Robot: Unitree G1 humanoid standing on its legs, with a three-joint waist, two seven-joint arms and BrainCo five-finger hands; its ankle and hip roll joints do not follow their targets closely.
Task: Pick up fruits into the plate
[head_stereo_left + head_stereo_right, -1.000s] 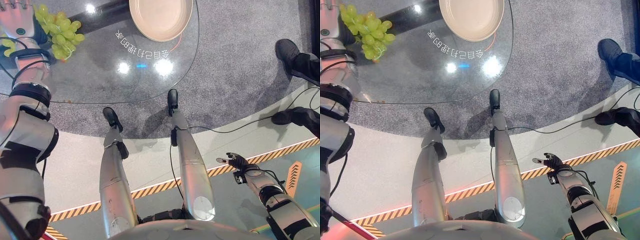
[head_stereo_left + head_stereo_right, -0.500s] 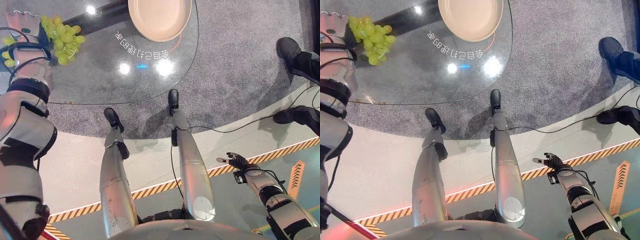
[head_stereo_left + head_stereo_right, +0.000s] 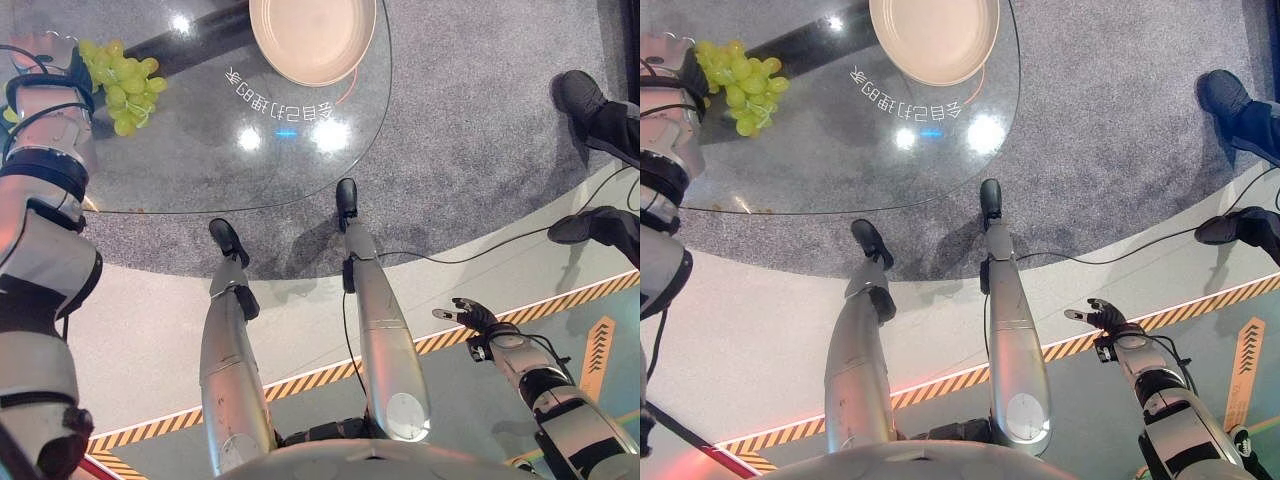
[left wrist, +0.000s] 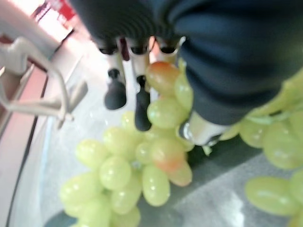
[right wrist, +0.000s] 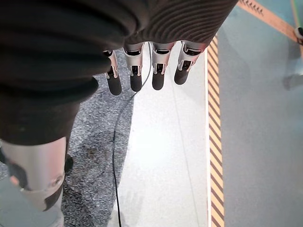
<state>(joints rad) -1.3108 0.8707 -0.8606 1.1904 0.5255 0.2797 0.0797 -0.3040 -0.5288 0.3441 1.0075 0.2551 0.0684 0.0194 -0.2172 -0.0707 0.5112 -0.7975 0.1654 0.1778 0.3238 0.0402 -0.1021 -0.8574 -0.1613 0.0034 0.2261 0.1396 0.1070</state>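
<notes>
A bunch of pale green grapes lies on the glass tabletop; the round beige plate sits well apart.

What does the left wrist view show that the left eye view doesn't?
Left wrist view alone: the left hand with its fingers and thumb curled round the grapes, seen from close. Left eye view alone: the empty plate farther along the glass table, the right hand hanging low, and a person's shoes. Both: grapes and table.
</notes>
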